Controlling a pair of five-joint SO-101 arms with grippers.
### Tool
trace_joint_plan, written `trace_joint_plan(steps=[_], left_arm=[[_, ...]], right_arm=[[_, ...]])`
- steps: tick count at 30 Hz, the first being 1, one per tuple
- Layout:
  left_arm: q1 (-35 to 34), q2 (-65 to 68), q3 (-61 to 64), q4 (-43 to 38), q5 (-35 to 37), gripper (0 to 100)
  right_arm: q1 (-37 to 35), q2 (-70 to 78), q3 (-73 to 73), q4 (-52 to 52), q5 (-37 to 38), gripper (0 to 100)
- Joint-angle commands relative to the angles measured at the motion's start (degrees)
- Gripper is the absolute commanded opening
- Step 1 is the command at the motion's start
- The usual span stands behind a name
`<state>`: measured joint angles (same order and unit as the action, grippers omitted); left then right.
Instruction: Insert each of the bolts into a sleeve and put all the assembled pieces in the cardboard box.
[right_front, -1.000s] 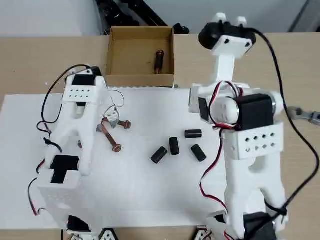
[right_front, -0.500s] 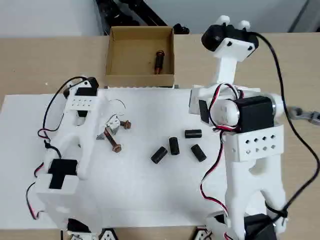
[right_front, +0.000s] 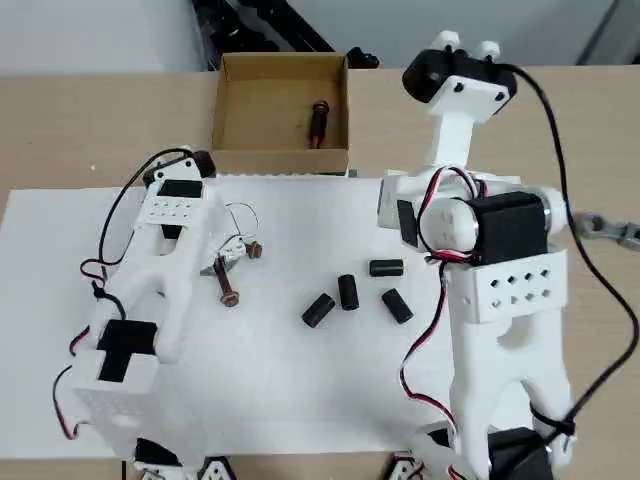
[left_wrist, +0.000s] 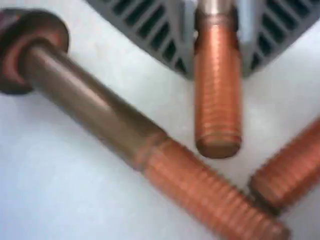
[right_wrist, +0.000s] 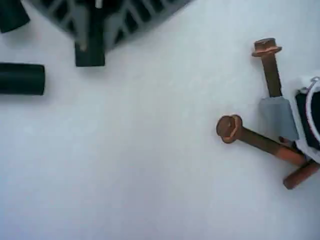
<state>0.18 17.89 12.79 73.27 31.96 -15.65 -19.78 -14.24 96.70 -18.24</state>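
Observation:
My left gripper (right_front: 224, 262) is down among three copper bolts on the white sheet. It is shut on the shank of one bolt (left_wrist: 217, 110), whose threaded end sticks out past the grey fingers. A second bolt (left_wrist: 100, 115) lies right beside it and a third bolt (left_wrist: 285, 180) shows only its tip. My right gripper (right_front: 402, 218) hangs at the right of the sheet, empty. Several black sleeves (right_front: 347, 292) lie loose mid-sheet. The cardboard box (right_front: 232, 110) at the back holds one assembled piece (right_front: 319, 120).
The white sheet (right_front: 300, 400) covers the table between the two arm bases. The front half of it is bare. Red and black cables loop beside both arms. The box touches the sheet's far edge.
The left arm swung forward and lowered its gripper onto the bolt cluster, nudging the bolts closer together. The right arm barely shifted.

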Motion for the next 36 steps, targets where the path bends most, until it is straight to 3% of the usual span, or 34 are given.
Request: trace_joint_plan(steps=[1,8,11,16,25,30,36], left_arm=[[-0.53,0.35,-0.92,4.75,-3.25,0],[-0.79,0.26,-14.02,20.22,-16.79,0],[-0.44,0.35,-22.02,26.46,-26.9,0],[-0.88,0.26,-28.09,27.25,-46.51,0],[0.09,0.79,-27.91,27.16,-79.91,0],[2.64,0.79,-24.31,27.16,-86.86,0],[4.48,0.53,-19.21,25.85,-88.18,0]], right_arm=[[0.48,-1.71,-0.26,-0.92,-0.62,0.5],[0.22,-1.71,-0.26,-0.92,-0.62,0.5],[0.22,-1.71,-0.26,-0.92,-0.62,0.5],[0.22,-1.71,-0.26,-0.92,-0.62,0.5],[0.13,-1.8,-0.26,-0.92,-0.62,0.5],[0.13,-1.8,-0.26,-0.84,-0.62,0.5],[0.13,-1.8,-0.26,-0.84,-0.62,0.5]])
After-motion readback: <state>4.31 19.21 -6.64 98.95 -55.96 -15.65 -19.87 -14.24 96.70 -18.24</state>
